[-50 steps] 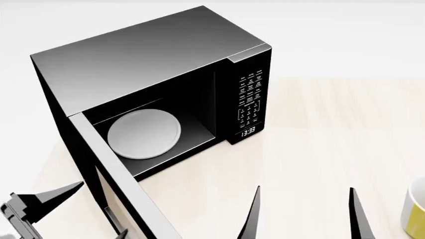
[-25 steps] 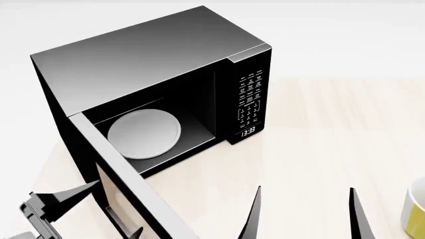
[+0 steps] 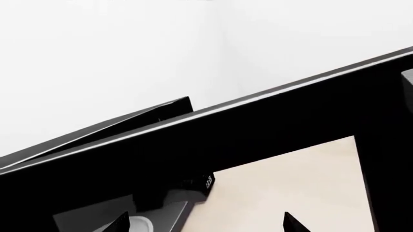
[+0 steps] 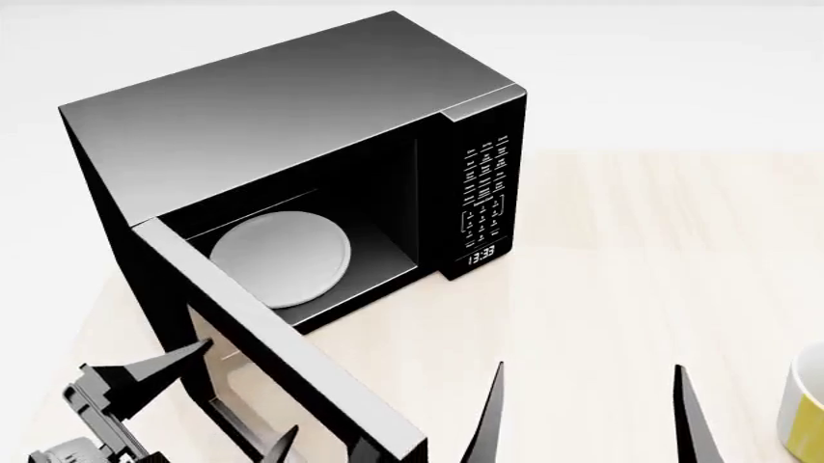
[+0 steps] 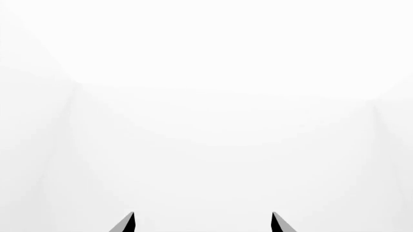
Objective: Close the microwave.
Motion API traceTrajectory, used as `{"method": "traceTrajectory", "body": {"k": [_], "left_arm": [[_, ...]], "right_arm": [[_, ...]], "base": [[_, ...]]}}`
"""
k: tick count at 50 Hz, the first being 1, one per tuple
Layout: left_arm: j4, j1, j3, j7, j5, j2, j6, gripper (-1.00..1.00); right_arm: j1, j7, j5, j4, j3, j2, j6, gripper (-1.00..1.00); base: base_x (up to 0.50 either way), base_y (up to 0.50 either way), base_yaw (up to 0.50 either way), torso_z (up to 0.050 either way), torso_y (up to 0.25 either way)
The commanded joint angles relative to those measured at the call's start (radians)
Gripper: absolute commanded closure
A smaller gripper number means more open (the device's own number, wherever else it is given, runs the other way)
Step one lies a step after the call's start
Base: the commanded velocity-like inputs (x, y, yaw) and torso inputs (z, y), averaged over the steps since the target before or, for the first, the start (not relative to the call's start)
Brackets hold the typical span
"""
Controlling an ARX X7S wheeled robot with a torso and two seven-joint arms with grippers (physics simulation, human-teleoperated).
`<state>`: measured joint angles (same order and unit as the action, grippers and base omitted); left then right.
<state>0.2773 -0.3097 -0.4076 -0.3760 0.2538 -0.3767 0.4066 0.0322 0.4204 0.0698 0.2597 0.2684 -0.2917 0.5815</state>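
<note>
The left gripper (image 4: 232, 400) is being held low at the robot's left, its fingers spread apart. The right gripper (image 4: 586, 415) is being held forward, its two fingertips (image 4: 496, 386) parted wide.

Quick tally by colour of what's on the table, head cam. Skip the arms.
Black: 1, the microwave, door open
White: 1, the turntable plate inside it
Yellow and white: 1, a mug, cut off at the frame edge
Total: 3
</note>
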Motion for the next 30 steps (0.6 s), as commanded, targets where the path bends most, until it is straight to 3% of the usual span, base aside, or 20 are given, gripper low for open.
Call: {"method": "traceTrajectory", "body": {"k": [1, 30], "left_arm": [[0.036, -0.032, 0.018, 0.013, -0.010, 0.042, 0.015, -1.00], [0.145, -0.128, 0.027, 0.058, -0.029, 0.107, 0.053, -1.00]], "right_arm": [[-0.001, -0.007, 0.005, 0.000, -0.007, 0.004, -0.003, -1.00], [-0.006, 0.005, 0.005, -0.015, 0.004, -0.005, 0.006, -1.00]], "base": [[0.00, 0.00, 0.00, 0.000, 0.000], [0.00, 0.00, 0.00, 0.000, 0.000]]}}
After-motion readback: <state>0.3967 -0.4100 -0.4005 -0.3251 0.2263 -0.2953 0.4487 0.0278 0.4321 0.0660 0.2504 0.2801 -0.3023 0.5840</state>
